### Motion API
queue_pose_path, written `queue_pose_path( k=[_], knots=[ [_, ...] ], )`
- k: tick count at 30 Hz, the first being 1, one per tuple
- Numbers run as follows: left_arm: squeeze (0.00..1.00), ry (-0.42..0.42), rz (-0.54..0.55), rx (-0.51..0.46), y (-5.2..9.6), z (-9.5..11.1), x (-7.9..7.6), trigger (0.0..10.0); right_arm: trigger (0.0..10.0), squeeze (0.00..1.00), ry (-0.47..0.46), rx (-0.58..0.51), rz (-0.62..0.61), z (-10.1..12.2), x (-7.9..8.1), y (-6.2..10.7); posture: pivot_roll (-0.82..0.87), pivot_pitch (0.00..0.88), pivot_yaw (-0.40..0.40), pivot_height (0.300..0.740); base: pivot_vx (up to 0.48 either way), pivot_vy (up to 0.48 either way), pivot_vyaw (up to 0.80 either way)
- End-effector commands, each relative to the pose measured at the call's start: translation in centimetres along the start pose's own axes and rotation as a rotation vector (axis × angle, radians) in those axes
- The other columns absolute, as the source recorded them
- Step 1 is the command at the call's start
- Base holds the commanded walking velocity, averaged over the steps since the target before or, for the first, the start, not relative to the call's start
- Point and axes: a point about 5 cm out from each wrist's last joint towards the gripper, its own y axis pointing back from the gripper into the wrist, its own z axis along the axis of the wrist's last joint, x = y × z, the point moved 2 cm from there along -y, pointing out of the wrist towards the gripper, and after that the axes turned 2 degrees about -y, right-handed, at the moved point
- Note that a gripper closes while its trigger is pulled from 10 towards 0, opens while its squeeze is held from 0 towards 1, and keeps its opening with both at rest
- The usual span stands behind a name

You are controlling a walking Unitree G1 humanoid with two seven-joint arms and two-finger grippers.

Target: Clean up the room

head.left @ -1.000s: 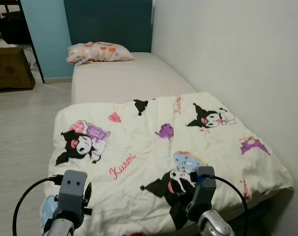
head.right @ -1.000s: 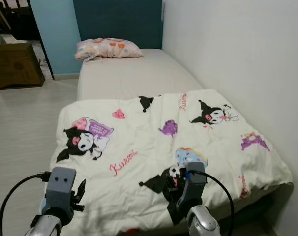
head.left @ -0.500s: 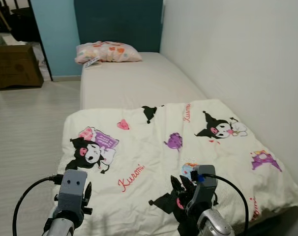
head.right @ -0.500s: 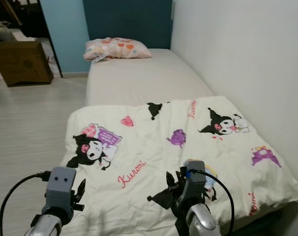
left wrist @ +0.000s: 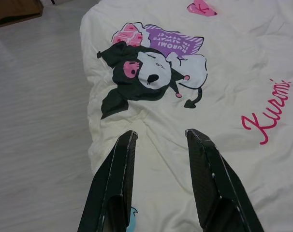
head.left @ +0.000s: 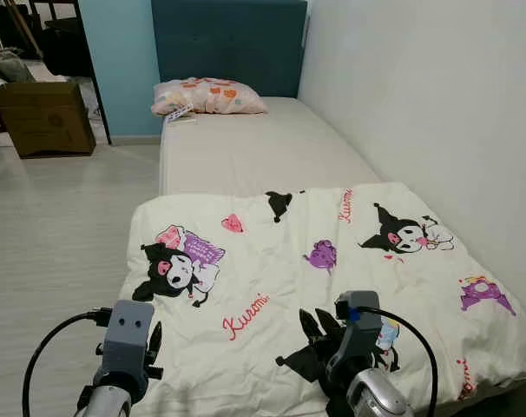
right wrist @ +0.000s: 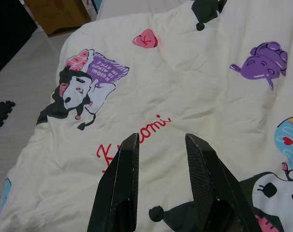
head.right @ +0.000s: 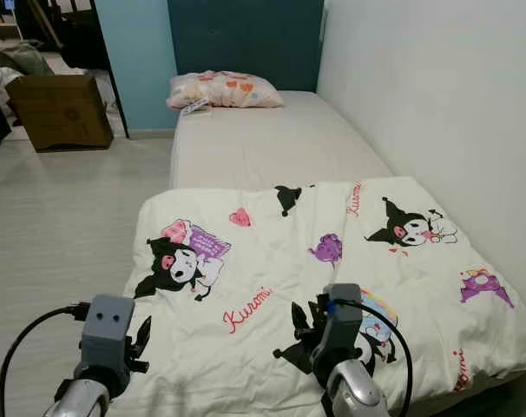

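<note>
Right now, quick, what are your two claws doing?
Left gripper: jaws open, holding nothing, over the blanket.
Right gripper: jaws open, holding nothing, over the blanket too.

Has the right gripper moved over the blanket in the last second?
Cannot tell: the camera shifted. The right gripper hovers over the blanket, jaws open.

blanket (head.left: 332,261): soft matt cloth | fingers (left wrist: 115,188): glossy black plastic | floor (head.left: 55,226): pale wood-grain
</note>
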Motion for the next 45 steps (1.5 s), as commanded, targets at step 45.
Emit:
queue_pose_path(
  k=[45],
  knots=[
    [0.0,-0.001,-0.017,0.004,0.21,-0.19,-0.71,10.0,10.0,0.0,-0.032,-0.025,0.012,0.25,-0.16,0.52,0.06,0.195,-0.035,0.688,0.0,0.0,0.0]
  ],
)
